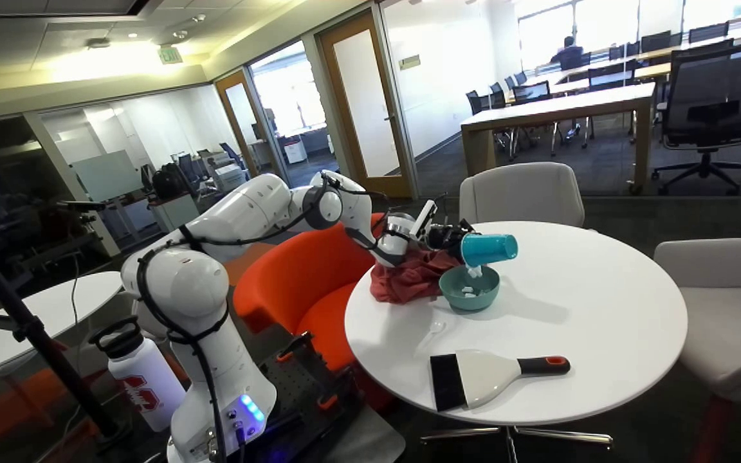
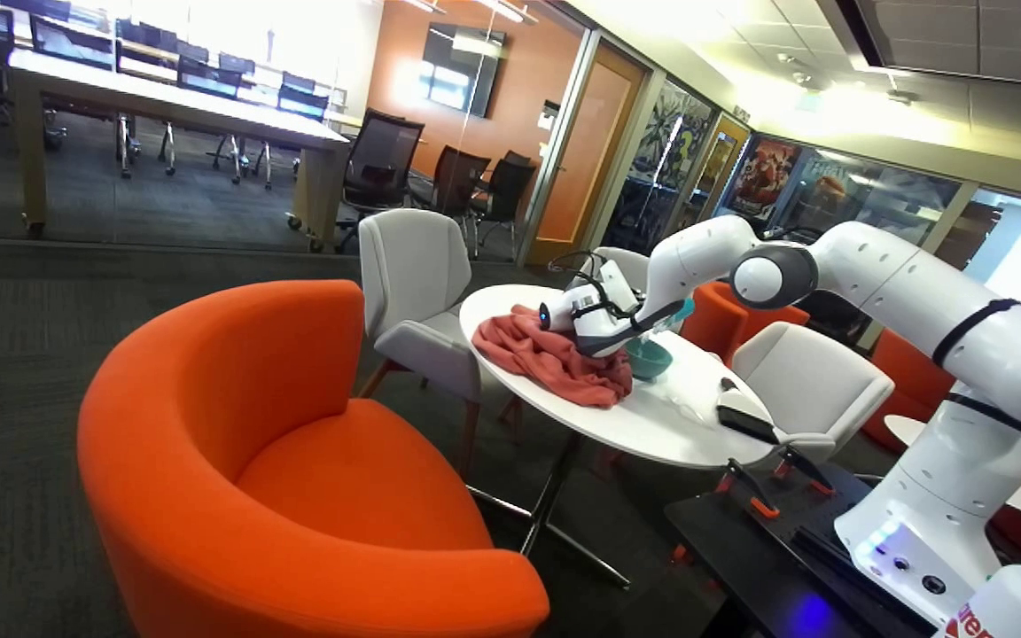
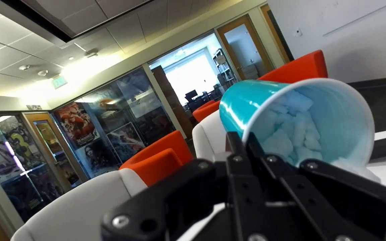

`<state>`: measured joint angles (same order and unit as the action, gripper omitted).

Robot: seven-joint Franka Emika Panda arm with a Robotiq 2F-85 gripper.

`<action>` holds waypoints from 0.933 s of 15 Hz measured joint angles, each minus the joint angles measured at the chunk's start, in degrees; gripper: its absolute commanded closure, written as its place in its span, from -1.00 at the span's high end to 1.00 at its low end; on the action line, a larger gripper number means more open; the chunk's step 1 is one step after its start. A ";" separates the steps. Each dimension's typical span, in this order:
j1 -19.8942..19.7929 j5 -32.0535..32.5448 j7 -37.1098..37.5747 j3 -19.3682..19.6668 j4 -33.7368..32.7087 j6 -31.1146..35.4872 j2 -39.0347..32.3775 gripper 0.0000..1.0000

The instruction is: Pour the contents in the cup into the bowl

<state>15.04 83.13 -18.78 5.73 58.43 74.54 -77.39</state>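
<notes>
"What has the gripper (image 3: 243, 135) got?"

"The turquoise cup (image 1: 489, 249). Both fingers (image 3: 238, 164) are drawn close together and pinch it at the rim."

"Which way does the cup point?"

"It is tipped onto its side in the air, long axis close to level. In an exterior view the mouth sits at the gripper's end and the base juts farthest from it; in the wrist view you look into the mouth."

"Anything inside?"

"White chunks (image 3: 278, 142), heaped on the side nearer the fingers, with a blurred white patch (image 3: 355, 167) at the lower lip. More white pieces (image 1: 473, 271) show just below the mouth, over the bowl (image 1: 483, 302)."

"And that bowl?"

"Below the gripper and cup, upright on the round table (image 1: 608, 321). A few white pieces lie in it."

"What else is around?"

"A red cloth (image 1: 409, 276), bunched under the wrist (image 1: 391, 247) beside the bowl; I can't tell whether they touch. Farther from the gripper, toward the robot's base (image 1: 222, 392), lies what looks like a spoon (image 1: 437, 327), and past it a wide brush (image 1: 486, 376) with its handle (image 1: 541, 366) turned away from the base."
</notes>
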 measured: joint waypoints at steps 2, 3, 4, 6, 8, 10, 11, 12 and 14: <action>0.05 0.96 -2.70 0.10 -1.17 -0.92 -1.03 -0.97; 0.06 1.37 -4.00 0.15 -1.67 -1.38 -1.46 -0.97; 0.09 1.73 -5.32 0.20 -2.13 -1.77 -1.85 -0.97; 0.13 2.39 -7.58 0.26 -2.73 -2.13 -2.41 -0.97; 0.21 2.96 -9.41 0.34 -3.25 -2.23 -2.84 -0.97; 0.31 3.54 -11.15 0.42 -3.54 -2.26 -3.10 -0.97; 0.40 3.78 -11.94 0.55 -3.64 -2.30 -3.20 -0.97; 0.49 4.03 -12.78 0.70 -3.74 -2.36 -3.30 -0.97; 0.61 4.57 -14.40 0.92 -3.81 -2.45 -3.43 -0.97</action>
<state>15.65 87.71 -33.19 6.65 54.62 72.09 -80.81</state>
